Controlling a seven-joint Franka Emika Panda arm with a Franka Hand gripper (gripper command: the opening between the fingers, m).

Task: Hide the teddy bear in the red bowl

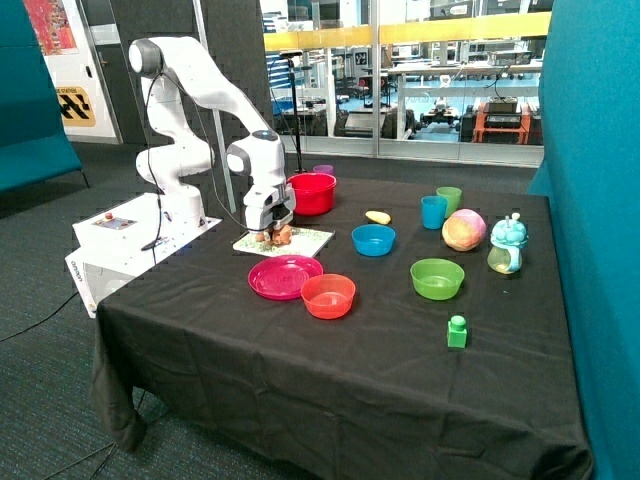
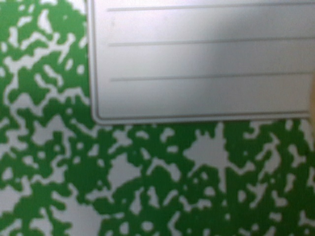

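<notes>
From my station I count, nearest first on the black tabletop [image 1: 300, 370], one green block [image 1: 457, 331], then one orange-red bowl [image 1: 328, 295] touching one magenta plate [image 1: 285, 276], and one green bowl [image 1: 437, 278]. Farther back sit one blue bowl [image 1: 373, 239], one pink-yellow ball [image 1: 464, 230] and one pale blue bottle [image 1: 508, 244] just beside it. Behind those I see two cups, one blue cup [image 1: 433, 212] and one green cup [image 1: 449, 200], plus one small yellow thing [image 1: 378, 217]. One green-speckled notebook [image 1: 300, 240] lies flat near the plate, and my one claw [image 1: 276, 235] is down on it at the teddy bear [image 1: 281, 235], whose brown shape shows between the tips; I cannot tell whether the claw is clamped on it or loose. The wrist view shows only the notebook's cover [image 2: 147, 187] and white label [image 2: 202, 59]. The one red bowl [image 1: 312, 193] stands far back, behind the notebook, apart from the bear.
</notes>
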